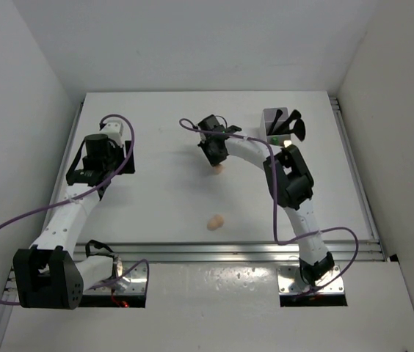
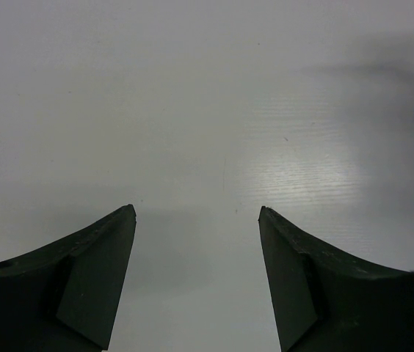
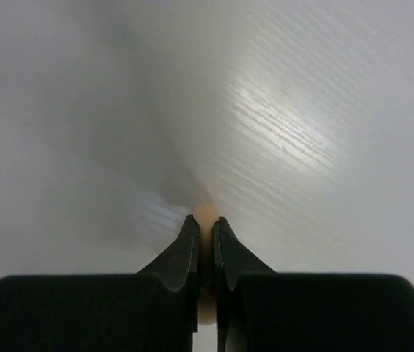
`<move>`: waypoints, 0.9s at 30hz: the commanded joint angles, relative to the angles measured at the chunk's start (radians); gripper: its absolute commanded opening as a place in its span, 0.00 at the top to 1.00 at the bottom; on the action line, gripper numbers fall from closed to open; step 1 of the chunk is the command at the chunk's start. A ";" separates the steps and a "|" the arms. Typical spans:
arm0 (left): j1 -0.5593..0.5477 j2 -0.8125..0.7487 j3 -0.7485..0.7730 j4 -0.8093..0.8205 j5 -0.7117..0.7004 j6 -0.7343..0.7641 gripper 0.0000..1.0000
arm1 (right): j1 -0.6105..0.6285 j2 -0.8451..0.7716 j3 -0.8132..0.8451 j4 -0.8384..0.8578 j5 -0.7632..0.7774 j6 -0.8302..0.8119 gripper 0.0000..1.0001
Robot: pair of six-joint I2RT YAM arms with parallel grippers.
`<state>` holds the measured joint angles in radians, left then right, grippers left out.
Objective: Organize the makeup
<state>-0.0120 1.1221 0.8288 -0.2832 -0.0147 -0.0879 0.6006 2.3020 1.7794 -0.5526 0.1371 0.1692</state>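
Note:
My right gripper (image 1: 214, 163) is shut on a peach egg-shaped sponge (image 1: 218, 169), squeezed thin between the jaws in the right wrist view (image 3: 205, 213), just above the table's middle. A second peach sponge (image 1: 215, 221) lies loose on the table nearer the front edge. The white compartmented box (image 1: 274, 119) at the back right holds black brushes (image 1: 293, 125) and a green tube (image 1: 274, 139). My left gripper (image 1: 121, 157) is open and empty over bare table at the left; its fingers (image 2: 97, 271) frame only white surface. Lipstick and beige tube are not visible.
White walls close in the table on the left, back and right. A metal rail (image 1: 229, 251) runs along the table's front edge. Purple cables (image 1: 192, 126) loop off both arms.

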 commanded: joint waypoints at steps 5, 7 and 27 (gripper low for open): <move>0.004 0.005 0.018 0.022 0.010 0.017 0.26 | -0.169 -0.312 -0.143 0.449 -0.153 -0.033 1.00; 0.004 0.014 0.018 0.022 0.010 0.017 0.26 | -0.241 -0.369 -0.219 0.664 -0.096 0.024 1.00; 0.014 0.084 0.047 0.022 -0.008 0.036 0.26 | -0.483 -0.271 -0.420 1.174 0.001 0.141 1.00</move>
<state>-0.0113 1.1988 0.8314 -0.2829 -0.0139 -0.0673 0.1104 2.0758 1.4010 0.5186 0.1478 0.2928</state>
